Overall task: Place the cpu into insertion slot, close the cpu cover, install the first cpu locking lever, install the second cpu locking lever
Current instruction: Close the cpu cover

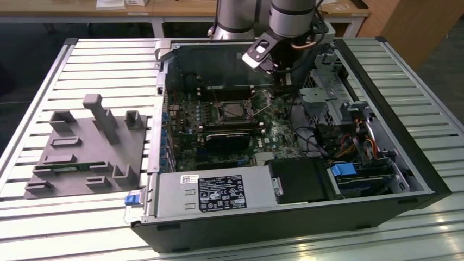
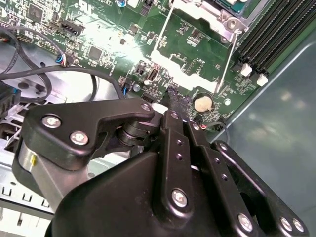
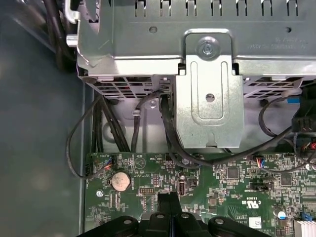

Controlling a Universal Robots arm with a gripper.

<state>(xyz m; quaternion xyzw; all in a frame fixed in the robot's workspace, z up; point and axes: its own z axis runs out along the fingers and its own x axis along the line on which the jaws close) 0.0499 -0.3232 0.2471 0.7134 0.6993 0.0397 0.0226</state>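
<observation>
In the exterior view my gripper (image 1: 278, 87) hangs inside the open computer case, just to the exterior view's right of the insertion slot (image 1: 233, 110). The fingers (image 2: 173, 106) are pressed together with nothing visible between them, low over the green board. The cpu cover (image 2: 190, 74) is swung open away from the socket, and its free end lies close to my fingertips. Thin wire levers (image 2: 224, 64) run along its sides. A grey corner of the cpu (image 2: 231, 3) shows inside the slot's metal rim (image 2: 222, 19).
A silver drive cage (image 3: 207, 74) and black cables (image 3: 168, 133) stand close beyond the fingertips. A coin battery (image 3: 120, 181) sits beside them. Memory slots (image 2: 276, 34), a black heatsink block (image 1: 226, 142) and the power supply (image 1: 210, 193) surround the socket. A grey fixture (image 1: 87, 147) lies outside the case.
</observation>
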